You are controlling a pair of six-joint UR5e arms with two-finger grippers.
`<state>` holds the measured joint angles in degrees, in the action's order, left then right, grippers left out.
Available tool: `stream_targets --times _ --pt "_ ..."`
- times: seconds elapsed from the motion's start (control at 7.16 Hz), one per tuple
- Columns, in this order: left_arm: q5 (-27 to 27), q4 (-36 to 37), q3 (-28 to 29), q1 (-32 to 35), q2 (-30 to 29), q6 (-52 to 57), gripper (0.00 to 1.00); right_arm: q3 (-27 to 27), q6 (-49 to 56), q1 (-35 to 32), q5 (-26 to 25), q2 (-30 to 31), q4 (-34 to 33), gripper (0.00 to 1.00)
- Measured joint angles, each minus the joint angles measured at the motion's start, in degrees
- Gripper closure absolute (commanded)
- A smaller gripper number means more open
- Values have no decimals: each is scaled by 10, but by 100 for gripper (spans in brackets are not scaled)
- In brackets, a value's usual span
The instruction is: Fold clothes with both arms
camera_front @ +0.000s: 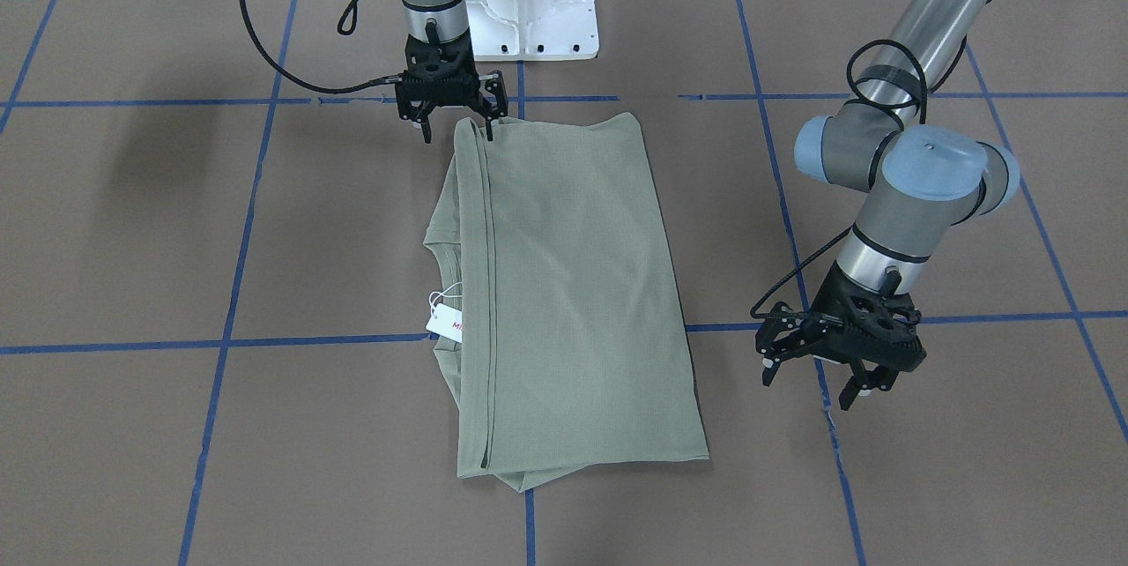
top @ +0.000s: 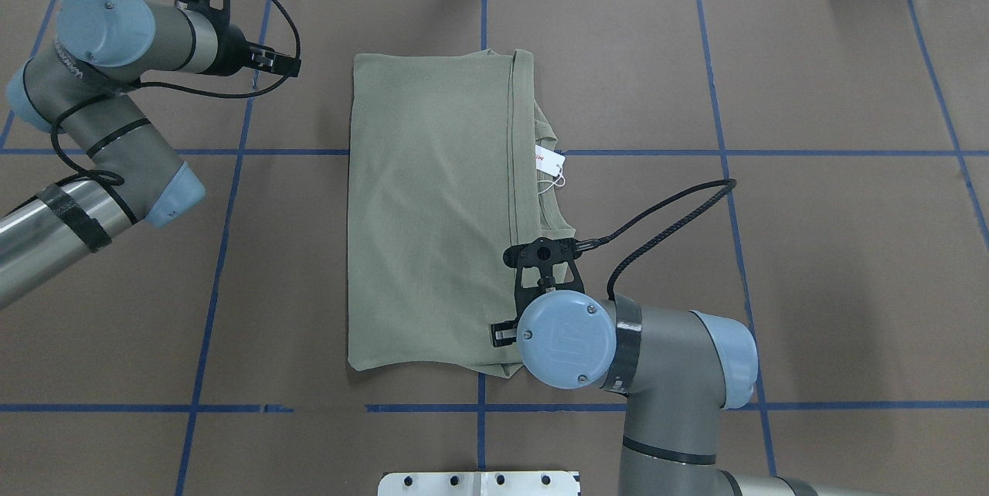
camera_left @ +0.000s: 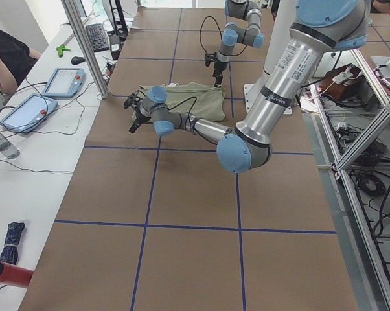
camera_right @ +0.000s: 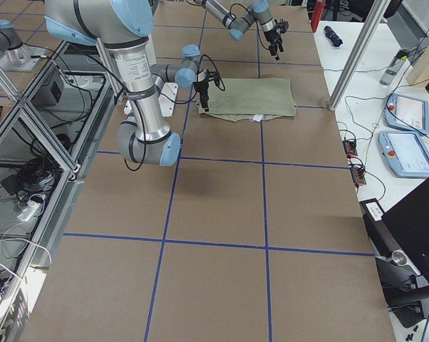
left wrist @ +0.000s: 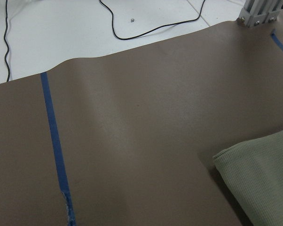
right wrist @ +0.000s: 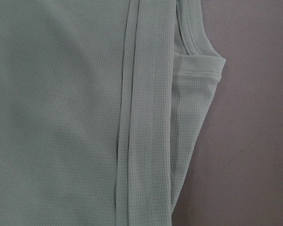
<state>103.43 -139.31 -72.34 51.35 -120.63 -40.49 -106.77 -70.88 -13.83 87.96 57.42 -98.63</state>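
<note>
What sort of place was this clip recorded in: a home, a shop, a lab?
Most likely a robotics lab workcell. The table is marked into a grid with blue tape lines, a teach pendant lies on a side bench, and an aluminium frame post stands at the table's edge.

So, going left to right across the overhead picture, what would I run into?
Left arm's claw → green shirt → white hang tag. The right arm overlaps the shirt, so it is left out.
</note>
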Motion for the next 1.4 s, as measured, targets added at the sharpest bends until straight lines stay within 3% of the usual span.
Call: stream_targets --times 0.14,0.56,0.7,0.84,0.98,1.12,1.4 --pt "0 0 0 0 2 0 0 5 25 0 4 -9 -23 25" --pt "0 -1 -6 -1 10 0 0 39 66 1 4 -31 -33 29" --pt "0 -1 -6 -1 12 0 0 52 69 2 4 -40 -33 35" --pt "0 -1 -7 -2 12 0 0 58 70 2 4 -44 -33 53" --pt "0 -1 -6 -2 13 0 0 60 70 3 4 -46 -33 81" --pt "0 -1 -6 -2 13 0 0 61 70 4 5 -46 -33 100" --pt "0 -1 -6 -2 13 1 0 61 64 5 5 -47 -32 100"
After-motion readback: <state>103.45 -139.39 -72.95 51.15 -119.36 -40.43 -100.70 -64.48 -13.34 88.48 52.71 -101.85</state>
